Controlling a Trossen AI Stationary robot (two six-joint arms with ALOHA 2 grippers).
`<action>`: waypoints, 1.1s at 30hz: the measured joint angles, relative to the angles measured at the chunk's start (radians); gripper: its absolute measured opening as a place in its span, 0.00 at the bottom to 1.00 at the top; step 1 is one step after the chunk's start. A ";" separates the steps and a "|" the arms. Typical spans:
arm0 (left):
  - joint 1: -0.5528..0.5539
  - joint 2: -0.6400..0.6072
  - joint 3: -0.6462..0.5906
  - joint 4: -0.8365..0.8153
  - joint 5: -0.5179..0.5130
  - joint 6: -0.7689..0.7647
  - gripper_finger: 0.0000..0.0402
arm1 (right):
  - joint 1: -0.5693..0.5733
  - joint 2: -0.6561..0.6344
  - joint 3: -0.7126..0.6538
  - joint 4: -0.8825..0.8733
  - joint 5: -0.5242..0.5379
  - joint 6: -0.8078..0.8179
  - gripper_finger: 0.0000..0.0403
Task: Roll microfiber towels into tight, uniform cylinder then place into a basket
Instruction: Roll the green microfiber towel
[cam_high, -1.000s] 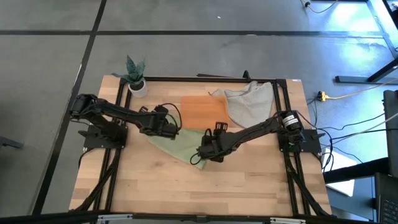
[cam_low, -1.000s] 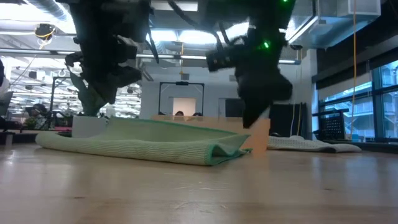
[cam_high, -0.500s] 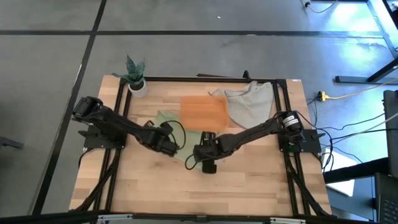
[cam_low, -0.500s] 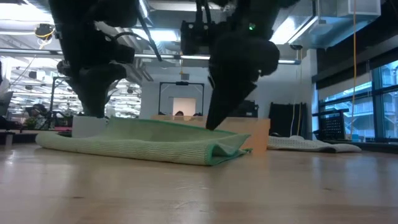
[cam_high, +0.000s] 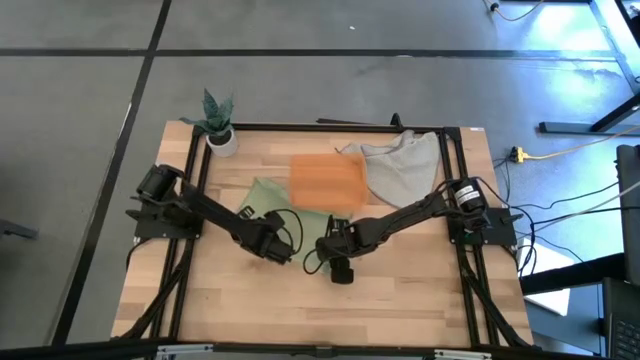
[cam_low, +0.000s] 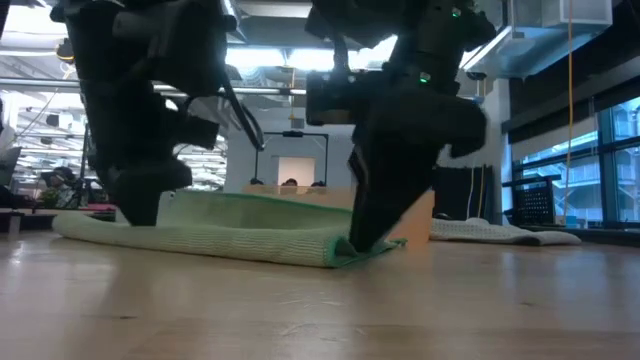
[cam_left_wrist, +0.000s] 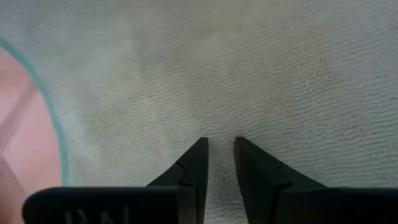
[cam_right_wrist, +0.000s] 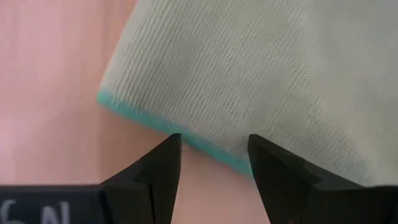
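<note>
Towel (cam_high: 262, 193), the green one, lay spread at centre frame of the high view, just left of and below the orange basket (cam_high: 326, 179), and both arms had swung in from a second earlier, when they hovered higher over it. The left gripper (cam_left_wrist: 219, 155) now pressed its nearly closed fingers down into the cloth, grasping nothing as far as I could tell, while the right gripper (cam_right_wrist: 211, 155) stood parted astride the teal hem at the towel's lower right corner. Rolling looked about to start; no cylinder had formed.
</note>
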 joint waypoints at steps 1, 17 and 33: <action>-0.002 0.002 0.001 -0.002 0.009 0.002 0.18 | 0.003 0.000 0.000 0.000 -0.011 0.000 0.47; -0.103 -0.002 -0.001 -0.153 0.161 0.306 0.17 | 0.052 0.000 0.000 0.080 -0.141 -0.056 0.47; -0.134 -0.157 -0.002 -0.188 0.113 0.301 0.17 | 0.027 0.000 0.065 0.089 0.144 -0.106 0.47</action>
